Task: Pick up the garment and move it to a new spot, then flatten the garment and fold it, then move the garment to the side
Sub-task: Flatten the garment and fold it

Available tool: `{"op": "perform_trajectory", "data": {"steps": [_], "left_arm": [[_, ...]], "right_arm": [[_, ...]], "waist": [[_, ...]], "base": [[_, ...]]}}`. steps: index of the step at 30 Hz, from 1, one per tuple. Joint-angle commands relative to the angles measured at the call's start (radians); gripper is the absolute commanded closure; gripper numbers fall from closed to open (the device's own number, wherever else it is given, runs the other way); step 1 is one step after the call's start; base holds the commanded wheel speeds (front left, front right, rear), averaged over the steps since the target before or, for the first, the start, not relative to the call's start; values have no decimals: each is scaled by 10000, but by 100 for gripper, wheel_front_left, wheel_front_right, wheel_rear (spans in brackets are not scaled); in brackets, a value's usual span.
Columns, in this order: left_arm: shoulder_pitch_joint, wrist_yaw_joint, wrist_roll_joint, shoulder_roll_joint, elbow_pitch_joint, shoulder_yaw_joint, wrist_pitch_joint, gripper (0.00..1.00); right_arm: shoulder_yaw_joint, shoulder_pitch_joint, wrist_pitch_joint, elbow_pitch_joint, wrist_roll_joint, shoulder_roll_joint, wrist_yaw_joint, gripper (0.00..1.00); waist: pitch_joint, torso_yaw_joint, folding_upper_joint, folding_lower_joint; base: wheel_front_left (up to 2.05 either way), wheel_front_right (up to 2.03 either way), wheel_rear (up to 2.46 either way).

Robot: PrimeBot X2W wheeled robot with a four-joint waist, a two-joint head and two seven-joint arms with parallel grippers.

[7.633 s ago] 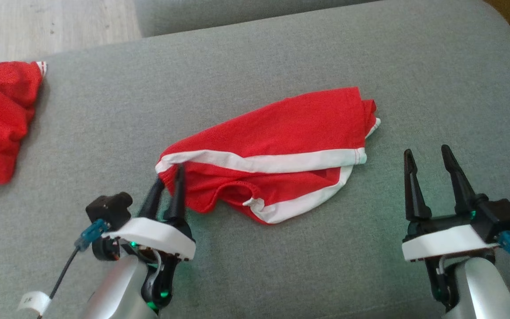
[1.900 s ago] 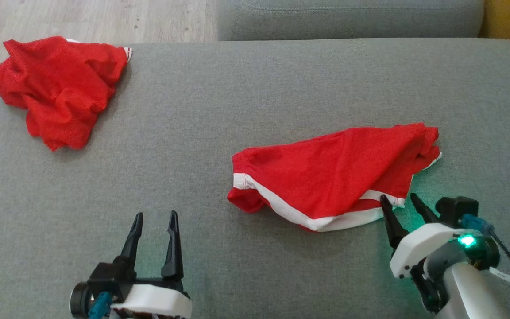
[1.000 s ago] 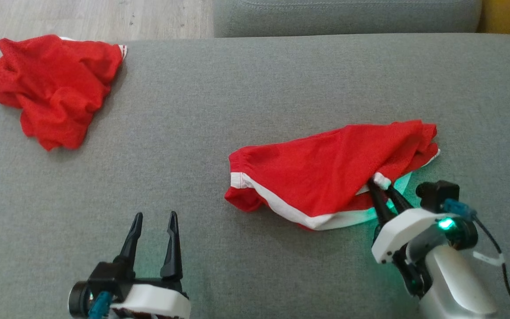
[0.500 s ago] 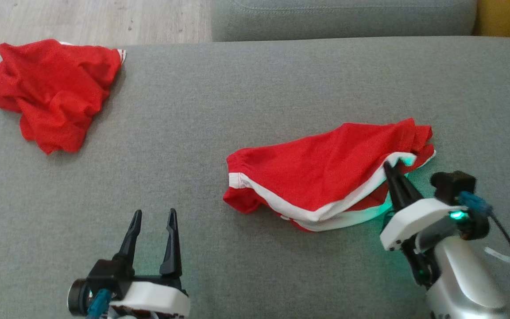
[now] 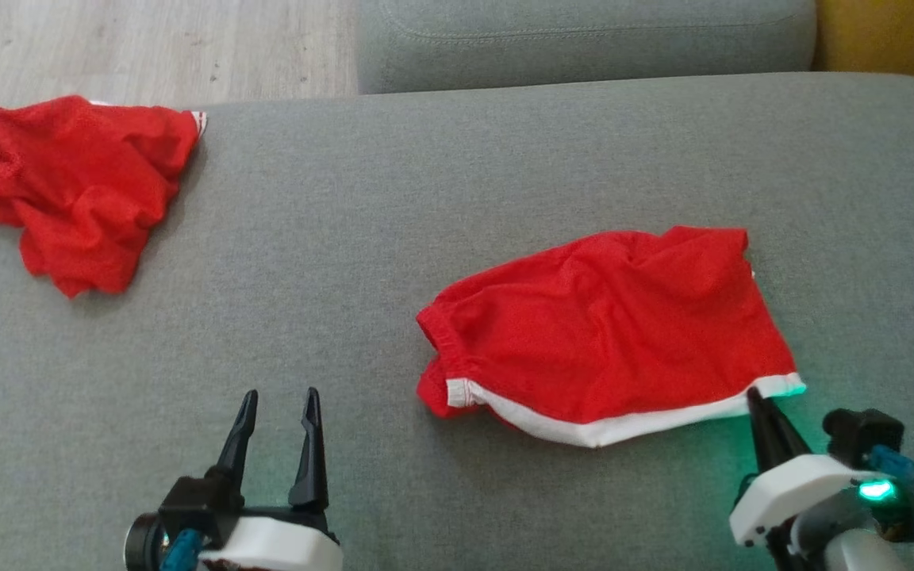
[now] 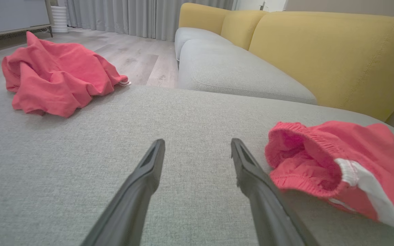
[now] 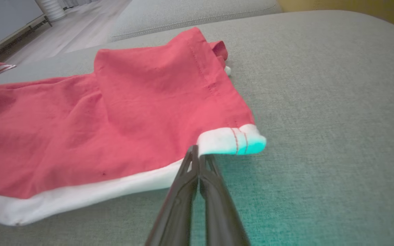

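Right wrist view: right gripper [image 7: 198, 153] pinched tight on white hem [image 7: 233, 141] of garment [image 7: 115, 112] (head view hides the bite); left gripper [image 5: 281, 393] wide, empty.

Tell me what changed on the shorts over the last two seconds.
The right claw closed on the white-hemmed corner of the shorts and pulled it toward the robot, spreading them flatter. The left claw stayed open and idle; the crumpled red garment stayed put.
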Motion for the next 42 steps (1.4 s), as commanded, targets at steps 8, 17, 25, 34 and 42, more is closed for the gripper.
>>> {"op": "perform_trajectory", "data": {"steps": [8,17,25,34,42], "left_arm": [[-219,-23,-107,62,-156,106,-77,0],[-126,-118,-111,-11,-284,53,-142,0],[18,-99,-95,-57,-460,65,-178,0],[258,-21,-149,-17,-540,74,-186,0],[297,59,-202,29,-564,82,-130,0]], "right_arm": [[437,-151,-59,-462,-93,65,-7,0],[462,-178,-384,-1636,-360,72,-7,0],[738,49,-281,-2672,-498,73,-7,0],[1101,441,-395,-2705,-337,73,-7,0],[1226,408,-446,-2601,-252,73,-7,0]], "waist": [[-210,-45,-1,0],[-703,-68,-1,0],[-1136,83,-1,0],[-1325,182,-1,0],[-1320,221,-1,0]], "base": [[0,0,0],[0,0,0],[0,0,0],[0,0,0],[0,0,0]]}}
